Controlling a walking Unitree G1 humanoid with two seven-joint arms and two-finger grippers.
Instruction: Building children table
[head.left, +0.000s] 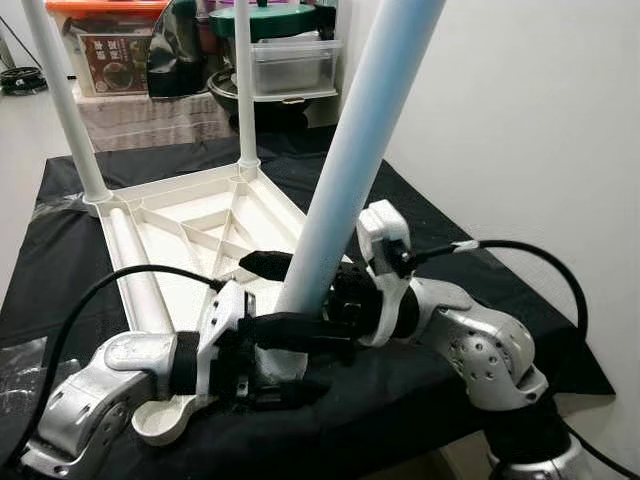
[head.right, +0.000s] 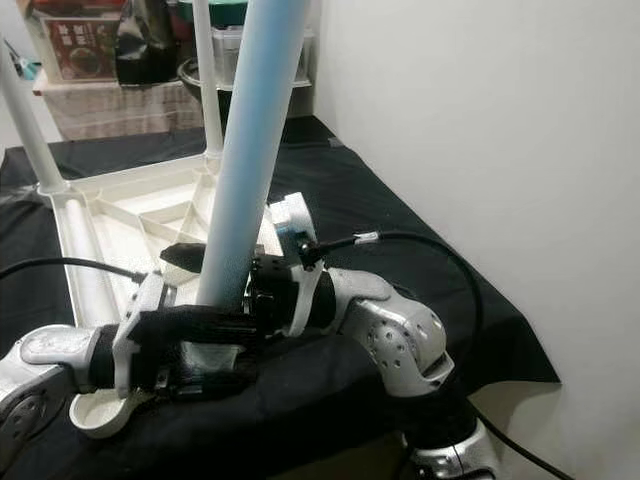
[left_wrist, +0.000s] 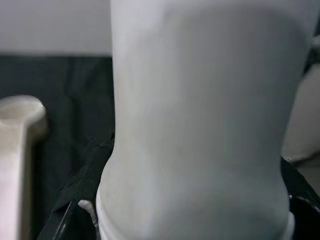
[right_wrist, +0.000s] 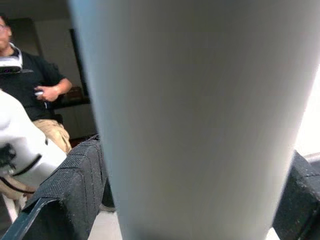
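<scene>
Two far legs (head.left: 62, 100) already upright on the inverted tabletop (head.left: 190, 225), lying on the black-draped table (head.left: 470, 215). Third leg (head.left: 355, 150) in the air by the tabletop's near edge, tilted (not yet seated, apparently), clamped low between left tool (head.left: 300, 330) and right tool (head.left: 300, 275). Fourth corner socket (head.left: 165, 420) vacant.

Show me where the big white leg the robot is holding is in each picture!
Left eye: table leg slants up from centre, both pincers around its base.
Right eye: leg left of centre.
Left wrist: leg close up.
Right wrist: leg close up.
Shared landmark: upturned white tabletop.
</scene>
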